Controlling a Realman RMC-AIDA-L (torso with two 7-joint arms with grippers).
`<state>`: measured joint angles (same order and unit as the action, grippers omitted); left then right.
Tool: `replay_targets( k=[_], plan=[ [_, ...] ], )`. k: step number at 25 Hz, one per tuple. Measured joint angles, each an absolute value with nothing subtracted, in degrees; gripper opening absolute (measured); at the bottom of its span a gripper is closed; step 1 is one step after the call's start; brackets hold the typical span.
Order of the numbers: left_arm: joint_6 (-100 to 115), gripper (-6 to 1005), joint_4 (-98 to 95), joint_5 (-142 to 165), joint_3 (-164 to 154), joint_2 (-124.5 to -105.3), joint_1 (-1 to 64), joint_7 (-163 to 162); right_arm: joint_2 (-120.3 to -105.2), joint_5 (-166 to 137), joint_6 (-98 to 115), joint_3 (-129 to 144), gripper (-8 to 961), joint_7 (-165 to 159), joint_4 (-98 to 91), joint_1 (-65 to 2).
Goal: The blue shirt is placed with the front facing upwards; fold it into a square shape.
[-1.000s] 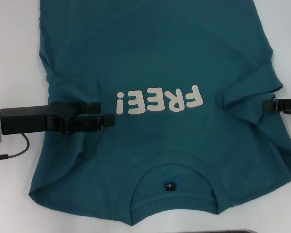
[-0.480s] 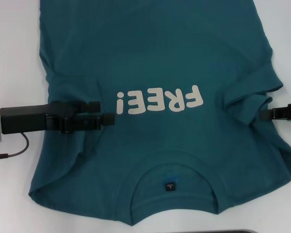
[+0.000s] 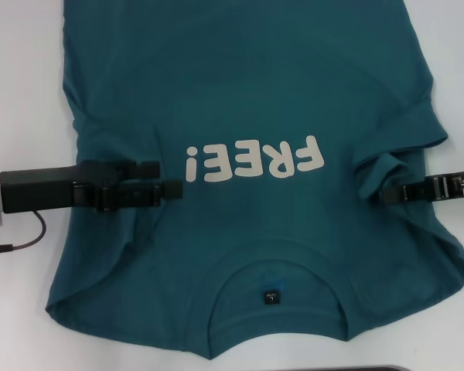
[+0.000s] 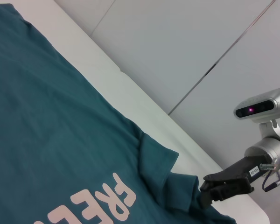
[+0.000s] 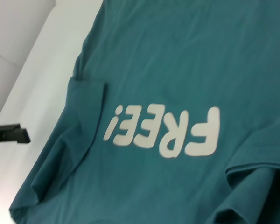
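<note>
The shirt point(image 3: 255, 100) lies spread front-up on the white surface point(image 3: 23, 93), collar nearest the robot. Across its chest white block letters read "FREE!" point(image 3: 254, 160), upside down in the head view. A small black tag point(image 3: 271, 297) sits inside the collar; its print is too small to read. The left hand point(image 3: 168, 178) lies over the shirt just beside the "!" end of the letters, its fingers point(image 3: 151, 167) wide apart with no cloth between them. The right hand point(image 3: 388, 193) sits at the folded sleeve beside the "F" end, touching the bunched cloth; whether it is clamped there I cannot tell.
</note>
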<state>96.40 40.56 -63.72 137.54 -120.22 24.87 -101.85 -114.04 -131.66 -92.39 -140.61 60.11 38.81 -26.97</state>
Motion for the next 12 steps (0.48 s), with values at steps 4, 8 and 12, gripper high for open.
replay_targets(
  k=[4,8,12],
  plan=[
    [96.3,874,40.5,-63.7,137.6,-120.22,24.9,-101.8,-114.05,-131.7,-93.6,-139.2,2,60.2,39.2,-27.3],
    [96.3,875,40.7,-63.7,137.7,-120.25,24.9,-101.8,-113.71,-131.6,-94.3,-138.8,4,60.3,39.3,-27.4],
    [96.3,875,40.6,-63.7,137.6,-120.30,25.1,-101.8,-113.06,-131.3,-94.5,-139.3,39,59.7,39.0,-27.5]
  ],
)
